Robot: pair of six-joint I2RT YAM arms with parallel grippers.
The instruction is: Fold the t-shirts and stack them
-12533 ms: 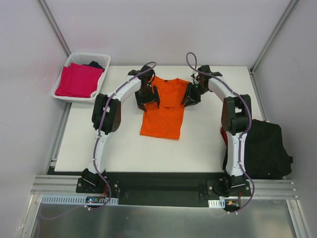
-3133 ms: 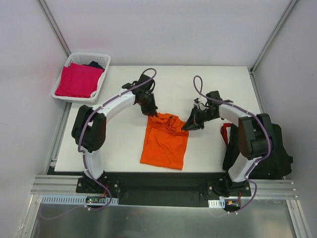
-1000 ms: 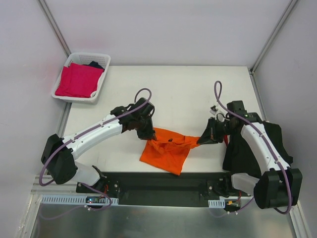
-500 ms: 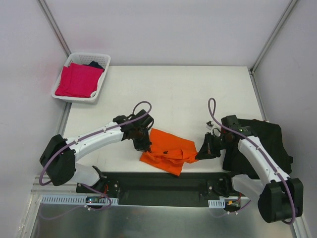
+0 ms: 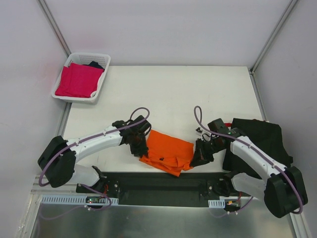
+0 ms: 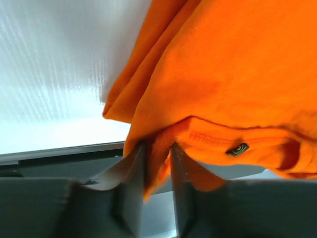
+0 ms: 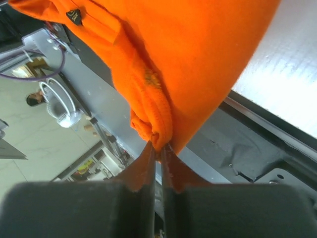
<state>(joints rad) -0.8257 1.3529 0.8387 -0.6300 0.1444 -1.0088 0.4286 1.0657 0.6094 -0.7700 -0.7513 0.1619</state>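
The orange t-shirt [image 5: 167, 151] lies folded over at the table's near edge, part of it hanging past the edge. My left gripper [image 5: 140, 150] is shut on its left side; in the left wrist view [image 6: 157, 163] the orange cloth [image 6: 223, 79] is pinched between the fingers. My right gripper [image 5: 196, 158] is shut on its right side, and in the right wrist view [image 7: 159, 148] a bunched fold of the shirt [image 7: 198, 59] sits between the closed fingers. A magenta-pink shirt [image 5: 77, 79] lies in the basket. Black shirts [image 5: 260, 144] are heaped at the right.
The white lattice basket [image 5: 99, 58] stands off the table's far left corner, with a dark cloth behind the pink one. The black heap overhangs the table's right edge beside my right arm. The black base rail [image 5: 163, 183] runs just below the shirt.
Both grippers have carried the shirt's top edge from the table's middle toward the near edge, folding it over itself. The shirt now lies shorter, at the front edge.
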